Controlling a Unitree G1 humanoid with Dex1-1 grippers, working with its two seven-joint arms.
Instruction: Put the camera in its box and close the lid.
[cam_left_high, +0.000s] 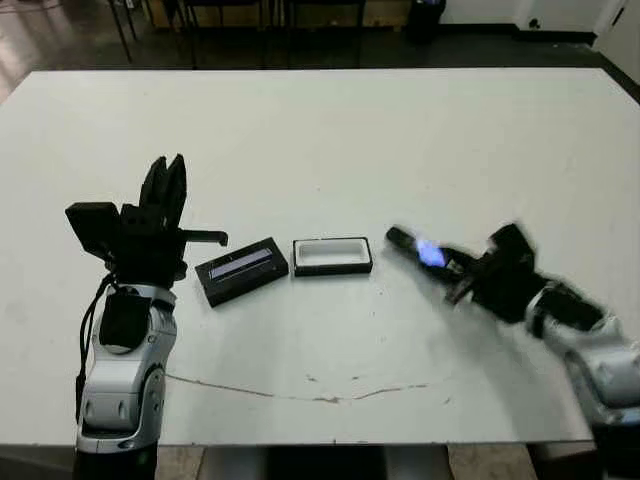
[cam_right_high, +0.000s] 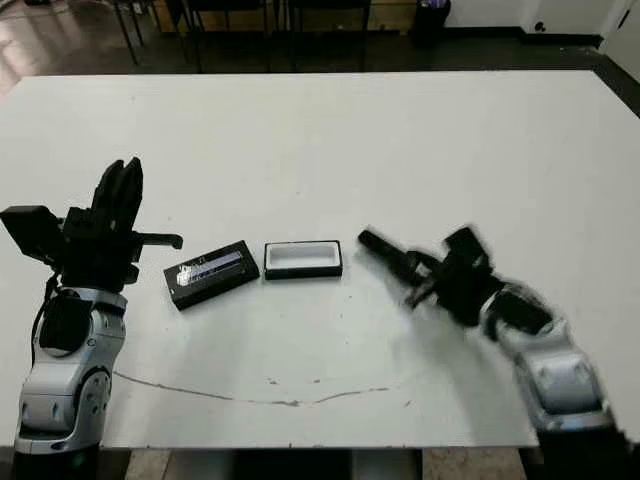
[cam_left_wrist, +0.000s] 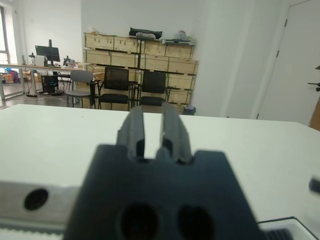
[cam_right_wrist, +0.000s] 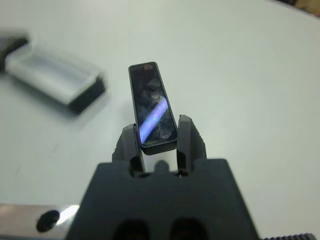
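My right gripper (cam_left_high: 452, 268) is shut on the camera (cam_left_high: 418, 250), a slim black bar with a bluish glow, held just above the table to the right of the box. In the right wrist view the camera (cam_right_wrist: 151, 105) sticks out from between the fingers (cam_right_wrist: 186, 140), pointing past the box (cam_right_wrist: 55, 77). The box (cam_left_high: 332, 269), a black tray with white lining, lies open at the table's middle. The lid (cam_left_high: 242, 269), black with a pale strip, lies just left of the box. My left gripper (cam_left_high: 166, 185) is raised left of the lid, shut and holding nothing.
A thin dark crack line (cam_left_high: 300, 393) runs across the white table near its front edge. Chairs (cam_left_wrist: 115, 85) and stacked crates (cam_left_wrist: 140, 55) stand beyond the far edge.
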